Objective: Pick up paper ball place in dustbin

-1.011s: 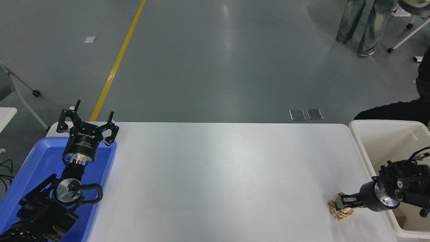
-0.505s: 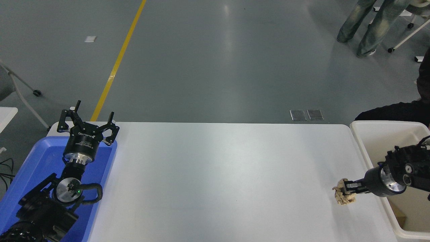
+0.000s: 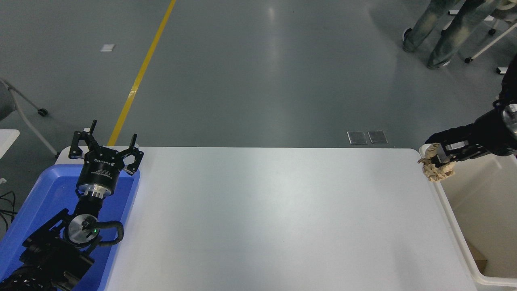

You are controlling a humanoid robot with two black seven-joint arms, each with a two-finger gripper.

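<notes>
My right gripper [image 3: 434,161] comes in from the right edge and is shut on the tan-brown paper ball [image 3: 437,169]. It holds the ball in the air over the far left rim of the cream-white dustbin [image 3: 452,226], which stands at the table's right end. My left gripper [image 3: 106,147] is open and empty, parked at the lower left over the blue tray [image 3: 28,214].
The white table [image 3: 262,218] spans the middle. A person's legs [image 3: 448,28] stand on the grey floor at the top right, beside a wheeled chair base [image 3: 490,36]. A dark sleeve [image 3: 456,133] lies behind the dustbin. A brown scrap [image 3: 478,256] lies inside the bin.
My right gripper has lifted the paper ball off the table's near right part and carried it up and away to the dustbin's far left rim. The left arm has not moved.
</notes>
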